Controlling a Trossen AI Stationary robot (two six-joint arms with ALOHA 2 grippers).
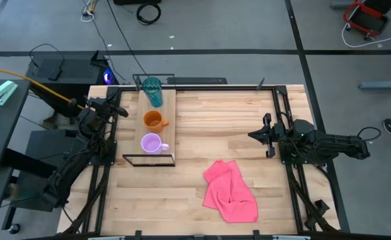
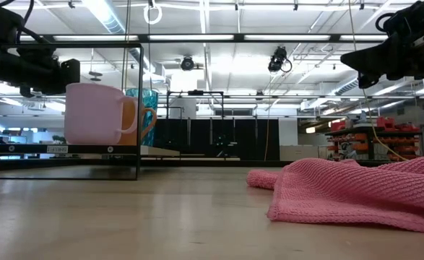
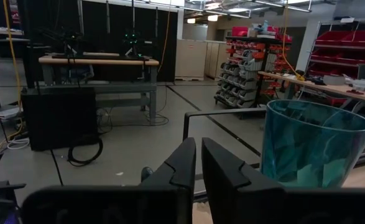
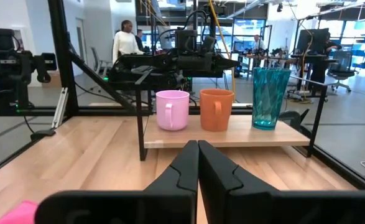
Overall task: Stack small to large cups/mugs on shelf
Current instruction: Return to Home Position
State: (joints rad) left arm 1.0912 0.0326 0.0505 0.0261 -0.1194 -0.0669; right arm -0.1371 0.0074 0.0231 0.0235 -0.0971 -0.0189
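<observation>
Both sets of fingers are basically pressed together with nothing in them. The left gripper [image 3: 198, 146] shows only a hairline slit between its dark fingers [image 3: 181, 171], and the right gripper [image 4: 198, 149] has its pair touching. So the step in hand looks like a plain retreat to home, and doing it well mostly means not bumping anything that's already placed.

The left gripper hangs just beside the long light-wood plank shelf on its thin black frame [image 1: 170, 133], near the tall translucent teal tumbler [image 1: 152, 90] at the back end. I'd back that arm straight away from the shelf before any swing, since the frame posts and the tumbler are the closest things to clip. The mid-sized orange mug with handle [image 1: 153, 120] sits in the middle and the small lilac-purple mug with handle [image 1: 151, 143] at the front end. All three are upright in a row, smallest to largest.

The right gripper is well apart from the shelf, over the bare wooden tabletop [image 1: 215, 120], so it has loads of open room. Only the crumpled pink cloth [image 1: 230, 191] lies nearby, toward the front edge, and it's low and flat.
</observation>
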